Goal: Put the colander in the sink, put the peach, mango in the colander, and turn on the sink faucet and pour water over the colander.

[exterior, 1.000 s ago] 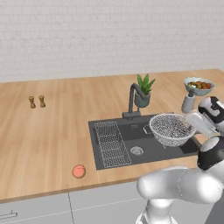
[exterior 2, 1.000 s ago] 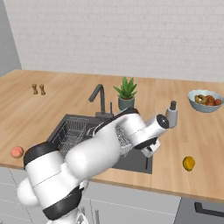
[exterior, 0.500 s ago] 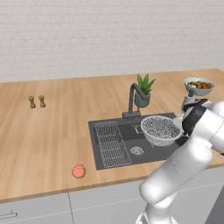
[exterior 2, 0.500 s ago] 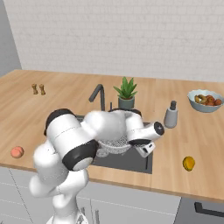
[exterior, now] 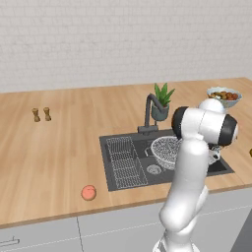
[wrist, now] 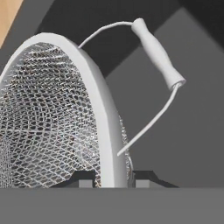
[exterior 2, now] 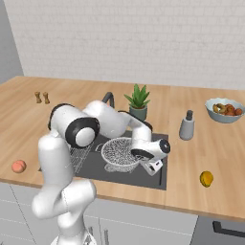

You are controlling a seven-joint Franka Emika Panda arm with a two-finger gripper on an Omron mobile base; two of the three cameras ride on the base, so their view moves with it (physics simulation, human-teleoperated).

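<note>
The colander [exterior 2: 119, 154], a wide round bowl of fine silver wire mesh with a smooth pale rim, sits low in the sink [exterior 2: 150, 176], a dark grey matte rectangular basin let into the light wooden tabletop [exterior: 59, 147]. In the hand view the gripper [wrist: 113, 183] has its two dark fingers [wrist: 85, 180] pinching the colander's thin rim, one on the mesh side and one outside. Beside the grip a thin wire loop arches out from the rim and carries a smooth, pale, rod-shaped handle [wrist: 156, 52].

A ribbed wire grid rack [exterior: 123, 160] lies in the left part of the basin, with the round silver drain [exterior: 154, 169] between it and the colander. The sink faucet [exterior: 150, 110], a slim dark gooseneck on a flat base, stands at the back edge of the sink, just beside a spiky green potted plant [exterior: 161, 100].

The peach [exterior: 88, 192], small, round and pinkish-orange, rests on the tabletop in front of the sink's left corner. The mango [exterior 2: 206, 178], oval and yellow-orange, lies on the tabletop to the right of the sink. A grey fruit-filled bowl [exterior 2: 225, 109] and a grey bottle-shaped container [exterior 2: 186, 126] stand further back on the right; two small brown shakers [exterior: 41, 114] stand far left.
</note>
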